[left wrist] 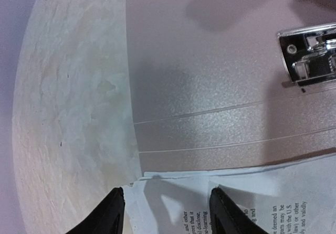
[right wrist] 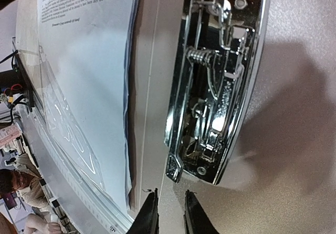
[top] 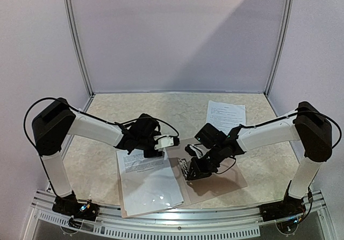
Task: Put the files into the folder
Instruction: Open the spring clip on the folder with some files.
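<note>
The tan-brown folder (top: 220, 183) lies open on the table. A stack of white printed files (top: 141, 162) lies on its left half, under a clear plastic sleeve (top: 153, 194). One more printed sheet (top: 226, 116) lies on the table at the back right. My left gripper (top: 161, 149) is open just above the top edge of the files (left wrist: 273, 197), straddling the sheets' corner (left wrist: 168, 210). My right gripper (top: 189, 171) hovers over the folder's shiny metal clip (right wrist: 215, 87); its jaws stand a narrow gap apart (right wrist: 169, 213) and hold nothing. The clip also shows in the left wrist view (left wrist: 310, 53).
The marbled tabletop (top: 161, 105) is walled at the back and sides. A metal rail (top: 177, 226) runs along the near edge, close to the folder's front edge. The two arms meet over the folder's middle.
</note>
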Robot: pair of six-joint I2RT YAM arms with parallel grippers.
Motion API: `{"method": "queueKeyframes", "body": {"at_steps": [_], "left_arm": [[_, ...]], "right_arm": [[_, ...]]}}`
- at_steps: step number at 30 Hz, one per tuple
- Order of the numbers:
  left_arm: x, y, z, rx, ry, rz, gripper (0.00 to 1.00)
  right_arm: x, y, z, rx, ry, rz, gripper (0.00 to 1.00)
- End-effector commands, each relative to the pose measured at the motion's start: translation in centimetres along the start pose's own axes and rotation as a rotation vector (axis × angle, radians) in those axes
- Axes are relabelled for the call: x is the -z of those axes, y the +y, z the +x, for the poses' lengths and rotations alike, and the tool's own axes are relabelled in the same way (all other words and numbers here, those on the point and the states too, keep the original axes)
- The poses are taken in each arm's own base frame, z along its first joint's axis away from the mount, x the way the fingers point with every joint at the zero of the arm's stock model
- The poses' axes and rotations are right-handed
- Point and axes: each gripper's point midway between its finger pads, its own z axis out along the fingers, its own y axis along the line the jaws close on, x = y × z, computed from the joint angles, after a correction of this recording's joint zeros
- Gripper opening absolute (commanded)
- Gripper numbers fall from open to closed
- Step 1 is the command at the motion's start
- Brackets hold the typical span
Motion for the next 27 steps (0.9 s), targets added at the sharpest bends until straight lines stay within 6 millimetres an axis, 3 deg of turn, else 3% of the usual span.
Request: {"method": "queueKeyframes", "body": {"at_steps": [1, 13, 27], "left_arm": [[-0.5, -1.6, 0.8, -0.029, 0.033, 0.028, 0.57], [-0.7, -1.9, 1.1, -0.046, 0.053, 0.023, 0.57], [-0.7, -1.8, 1.5, -0.056, 0.062, 0.012, 0.56]], "right_arm": [[0.5, 0.8, -0.9, 0.019, -0.035, -0.037, 0.17], [-0.7, 0.3, -0.9, 0.007, -0.019, -0.069, 0.13], [-2.1, -3.7, 0.7, -0.055, 0.02, 0.024, 0.08]]}}
